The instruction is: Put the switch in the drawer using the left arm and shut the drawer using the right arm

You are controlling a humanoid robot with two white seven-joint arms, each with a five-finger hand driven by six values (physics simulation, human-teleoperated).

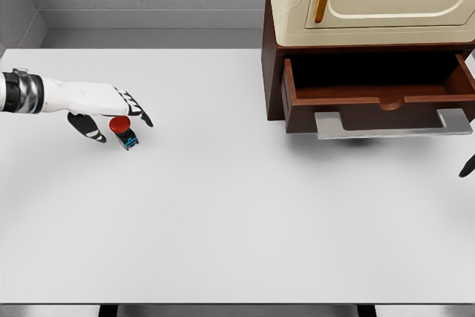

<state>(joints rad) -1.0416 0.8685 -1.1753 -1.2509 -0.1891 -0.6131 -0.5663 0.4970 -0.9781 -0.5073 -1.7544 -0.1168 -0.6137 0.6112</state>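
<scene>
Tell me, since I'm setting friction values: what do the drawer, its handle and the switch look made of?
The drawer looks like reddish-brown wood with a matte, even finish. Its handle looks like brushed metal: pale grey with a soft sheen. The switch looks like plastic, with a glossy red cap over a dark body with blue accents; being rendered, none is certain.

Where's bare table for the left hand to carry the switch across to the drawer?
The white table is bare between the left hand with the switch and the open drawer. It is tight only at the drawer's front, by the grey handle and a dark fingertip at the right edge.
</scene>
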